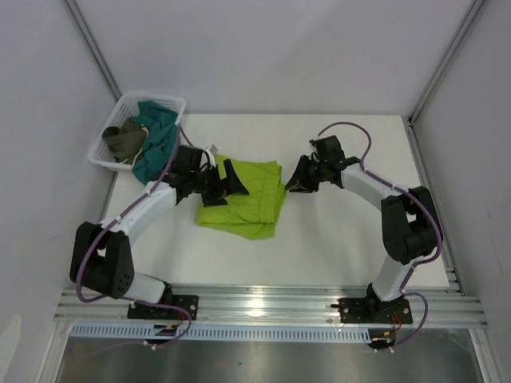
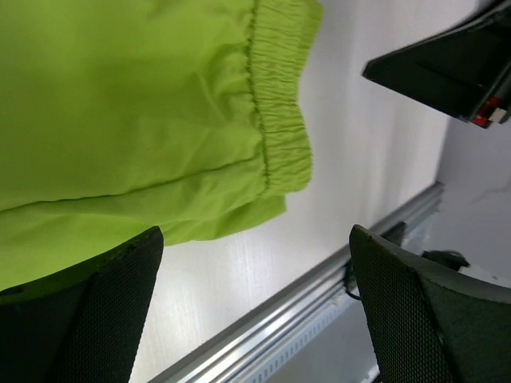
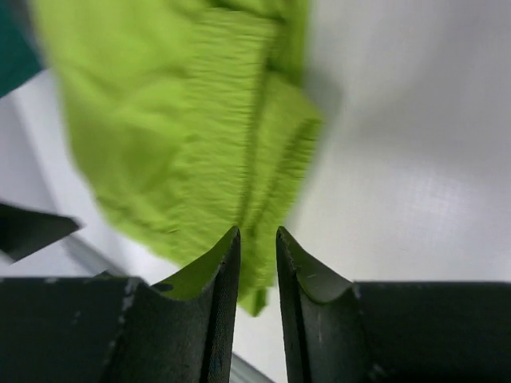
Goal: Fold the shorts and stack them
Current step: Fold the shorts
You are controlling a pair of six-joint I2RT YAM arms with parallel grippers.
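The lime-green shorts (image 1: pixel 246 203) lie folded on the white table, mid-left. My left gripper (image 1: pixel 223 186) hovers over their left part with its jaws wide open and empty. In the left wrist view (image 2: pixel 255 239) the shorts (image 2: pixel 144 104) and their elastic waistband (image 2: pixel 283 120) lie beyond the fingertips. My right gripper (image 1: pixel 294 179) is at the shorts' right edge. In the right wrist view (image 3: pixel 257 233) its jaws stand only a narrow gap apart with bare table between them, and the blurred shorts (image 3: pixel 184 120) lie just past the tips.
A white basket (image 1: pixel 120 108) at the back left holds a teal garment (image 1: pixel 158 136) and an olive-brown garment (image 1: pixel 124 140). A metal rail (image 1: pixel 263 303) runs along the table's near edge. White walls enclose the table.
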